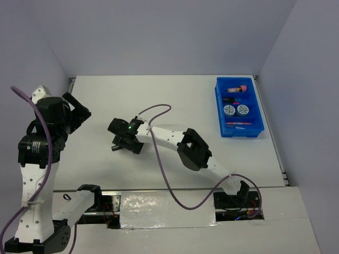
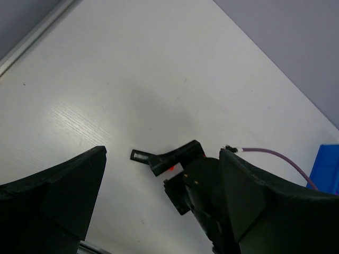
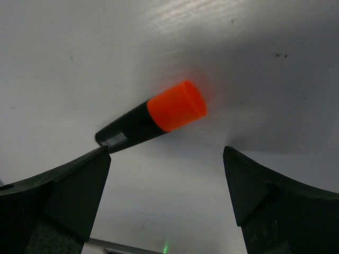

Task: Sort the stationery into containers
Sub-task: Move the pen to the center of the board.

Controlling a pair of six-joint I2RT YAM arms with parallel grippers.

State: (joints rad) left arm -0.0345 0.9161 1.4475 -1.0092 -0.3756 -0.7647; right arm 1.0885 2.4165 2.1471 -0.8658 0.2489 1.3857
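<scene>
**Right gripper poised over the orange-capped highlighter, not yet gripping**

The left gripper (image 1: 78,110) is held up off the table with its fingers spread wide, and nothing is between them. The right gripper (image 3: 165,159) is also wide open and empty. The highlighter (image 3: 153,119) lies flat on the table just ahead of its fingertips. It sits aslant across the gap, with its black tail close to the finger on the left of the wrist view and its cap further out, near the middle. To grip well, the wrist probably needs turning so the pads close squarely across the black barrel. It should then come straight down, because a glancing touch would likely roll the highlighter away. The tray (image 1: 241,132) is well off to the right, already holding the discs (image 1: 229,110) and the tube (image 1: 239,89).
</scene>
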